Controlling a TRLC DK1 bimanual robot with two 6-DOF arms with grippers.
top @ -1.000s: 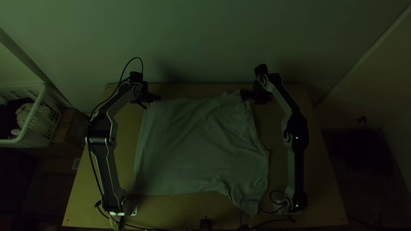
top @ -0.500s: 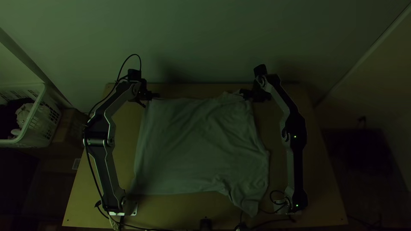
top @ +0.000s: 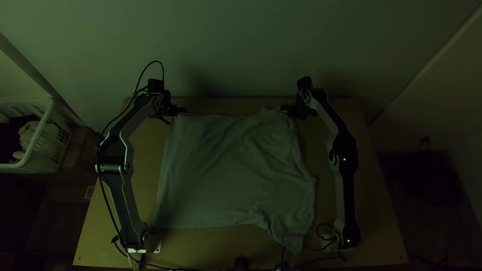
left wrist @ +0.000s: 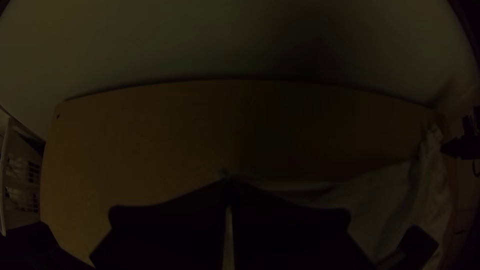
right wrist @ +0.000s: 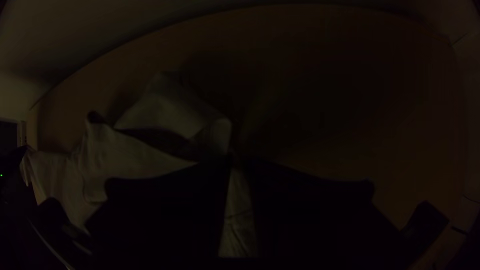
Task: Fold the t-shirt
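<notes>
The pale t-shirt [top: 233, 170] lies spread on the table, its far edge running between the two grippers. At its far left corner is my left gripper [top: 182, 111]; in the left wrist view my left gripper [left wrist: 228, 184] is shut, with a corner of the t-shirt [left wrist: 370, 200] pinched at its tips. My right gripper [top: 285, 109] holds the far right corner. The right wrist view has my right gripper [right wrist: 239, 161] shut on cloth, beside a raised, bunched fold of the t-shirt [right wrist: 175, 112]. Near the right arm's base, a sleeve-like part extends toward the table's near edge.
A white basket [top: 50, 133] with cloth inside stands left of the table [top: 201, 246]. The wall rises directly behind the table's far edge. Cables lie along the near edge, between the arms' bases.
My left gripper has risen slightly, its arm bending outward. My right gripper has barely moved, while its arm's elbow has come slightly inward. The t-shirt lies nearly unchanged.
</notes>
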